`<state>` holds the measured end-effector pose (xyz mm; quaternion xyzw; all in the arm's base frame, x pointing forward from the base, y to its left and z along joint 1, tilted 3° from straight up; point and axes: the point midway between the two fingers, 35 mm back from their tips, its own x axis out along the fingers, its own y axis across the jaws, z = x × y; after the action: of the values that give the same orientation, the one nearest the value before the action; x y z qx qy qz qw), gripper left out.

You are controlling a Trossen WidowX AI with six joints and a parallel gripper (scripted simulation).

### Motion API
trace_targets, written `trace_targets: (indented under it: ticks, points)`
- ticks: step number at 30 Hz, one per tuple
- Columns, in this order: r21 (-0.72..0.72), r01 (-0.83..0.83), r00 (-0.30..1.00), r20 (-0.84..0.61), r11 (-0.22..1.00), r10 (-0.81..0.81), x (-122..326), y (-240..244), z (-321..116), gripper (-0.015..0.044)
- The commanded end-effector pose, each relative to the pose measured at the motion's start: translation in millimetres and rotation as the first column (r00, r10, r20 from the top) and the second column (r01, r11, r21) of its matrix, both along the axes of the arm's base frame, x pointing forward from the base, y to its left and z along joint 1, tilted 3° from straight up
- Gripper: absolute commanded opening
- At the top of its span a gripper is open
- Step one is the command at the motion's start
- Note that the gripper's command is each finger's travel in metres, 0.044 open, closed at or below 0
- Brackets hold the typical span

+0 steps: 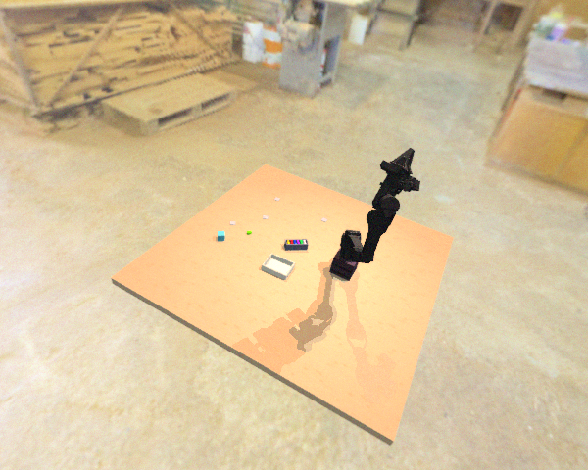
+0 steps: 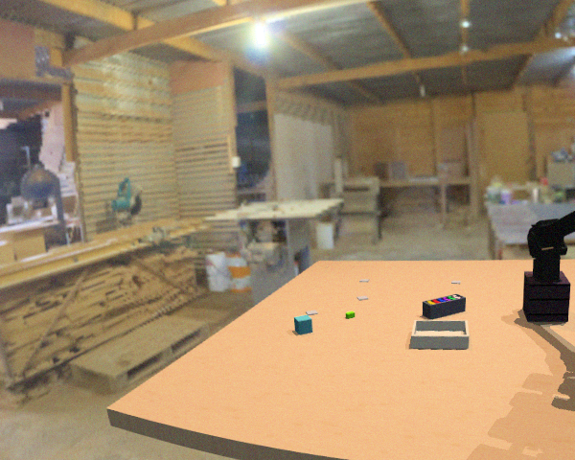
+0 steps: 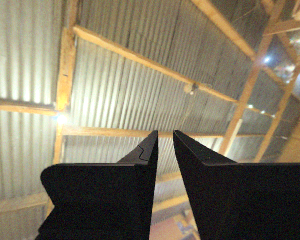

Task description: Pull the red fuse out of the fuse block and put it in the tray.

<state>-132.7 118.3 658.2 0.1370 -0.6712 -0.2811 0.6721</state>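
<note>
Sitting at frame centre on the table (image 1: 193, 283): fuse block (image 1: 296, 245), dark, holding a row of coloured fuses; the red fuse is too small to pick out, seemingly at the row's left end in the exterior view. Tray (image 1: 277, 266), pale, just below-left of the block. Teal cube (image 1: 220, 235) and green piece (image 1: 248, 232), further left. Gripper (image 3: 165, 137), raised at upper right, pointing at the roof, fingers nearly together, grasping nothing.

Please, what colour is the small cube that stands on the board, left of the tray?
The cube is teal, clearest in the exterior view.
</note>
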Motion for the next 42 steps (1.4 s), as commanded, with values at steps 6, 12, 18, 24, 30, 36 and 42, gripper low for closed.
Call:
trace_targets:
  ticks: [6, 12, 18, 24, 30, 36, 42]
  points:
    - [0.159, 0.159, 0.895, -0.44, 0.974, -0.074, 80.1, -123.0, 2.9, 0.006]
    - [0.152, 0.248, 0.677, -0.733, 0.957, -0.059, 152.7, -194.2, -17.4, 0.006]
    - [0.112, 0.206, 0.408, -0.913, 0.972, 0.019, 231.4, -237.3, -59.6, 0.006]
    - [0.08, 0.173, 0.264, -0.964, 0.982, 0.032, 267.2, -250.2, -82.3, 0.006]
    - [-0.008, 0.056, -0.054, -0.999, 0.998, -0.005, 342.9, -262.6, -136.2, 0.006]
    - [-0.116, -0.134, -0.378, -0.912, 0.984, -0.158, 413.1, -258.4, -206.3, 0.006]
    - [-0.184, -0.399, -0.594, -0.694, 0.898, -0.406, 467.6, -239.4, -287.9, 0.006]
